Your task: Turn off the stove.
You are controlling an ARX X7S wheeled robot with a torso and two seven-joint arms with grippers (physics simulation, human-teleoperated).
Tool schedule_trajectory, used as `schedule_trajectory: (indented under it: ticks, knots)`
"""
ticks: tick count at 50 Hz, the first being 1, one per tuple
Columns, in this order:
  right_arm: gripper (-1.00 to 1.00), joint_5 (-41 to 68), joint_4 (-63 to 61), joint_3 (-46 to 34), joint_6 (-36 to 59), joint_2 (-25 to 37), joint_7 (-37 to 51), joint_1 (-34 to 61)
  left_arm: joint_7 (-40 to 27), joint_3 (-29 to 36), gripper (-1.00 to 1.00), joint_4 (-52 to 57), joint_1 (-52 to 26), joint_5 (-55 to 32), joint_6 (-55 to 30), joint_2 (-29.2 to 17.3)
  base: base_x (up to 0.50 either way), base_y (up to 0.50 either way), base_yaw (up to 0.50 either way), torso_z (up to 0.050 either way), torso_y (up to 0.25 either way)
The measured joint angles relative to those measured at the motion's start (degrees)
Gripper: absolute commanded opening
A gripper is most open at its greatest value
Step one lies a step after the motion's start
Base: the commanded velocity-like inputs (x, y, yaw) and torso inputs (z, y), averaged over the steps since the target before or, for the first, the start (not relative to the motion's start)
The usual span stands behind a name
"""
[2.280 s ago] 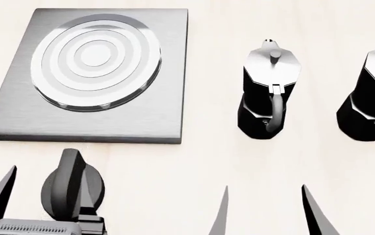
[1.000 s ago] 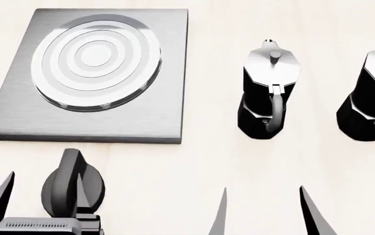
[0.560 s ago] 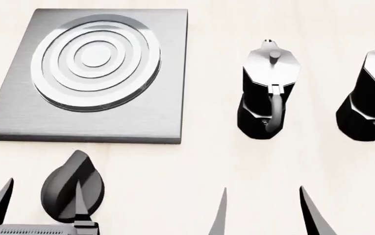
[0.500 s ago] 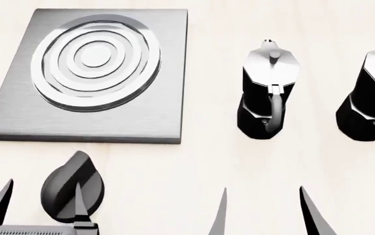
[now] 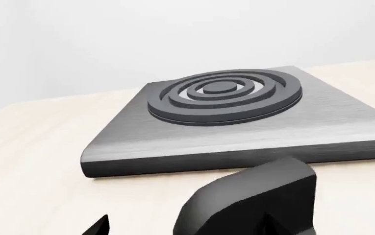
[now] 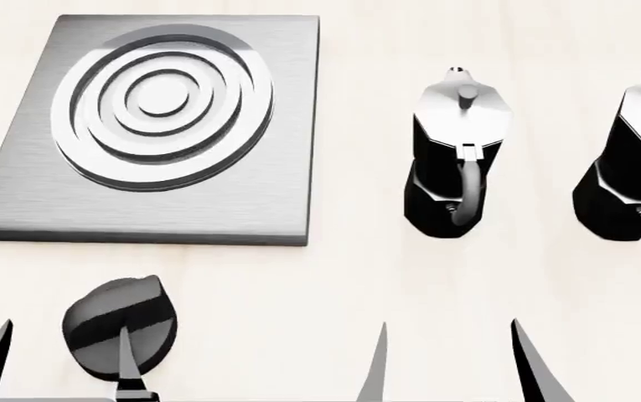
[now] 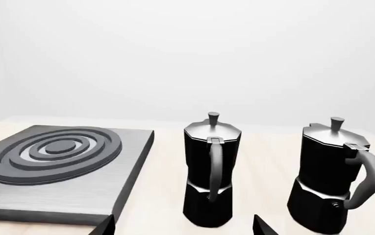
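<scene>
Knob (image 6: 119,328) sits just beyond the left tool (image 6: 58,362), its fingers spread apart.

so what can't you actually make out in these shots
- Left gripper: body cut off by the head view's bottom edge; only finger tips show, one across the knob, contact unclear.
- Knob: no on/off marking visible; in the left wrist view only a cropped dark block.
- Right moka pot: cropped at the head view's right edge.
- Right gripper: only fingers show.
</scene>
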Motion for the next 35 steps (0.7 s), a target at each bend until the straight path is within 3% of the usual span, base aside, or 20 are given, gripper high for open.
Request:
schedule_trajectory:
  ticks: [35]
  knots:
    - [1.00, 0.13, 0.30, -0.56, -0.21, 0.39, 0.50, 0.20, -3.56, -3.33, 1.00, 1.15, 1.98, -2.93, -1.05, -1.68, 0.00, 0.00, 0.00, 0.000, -0.001]
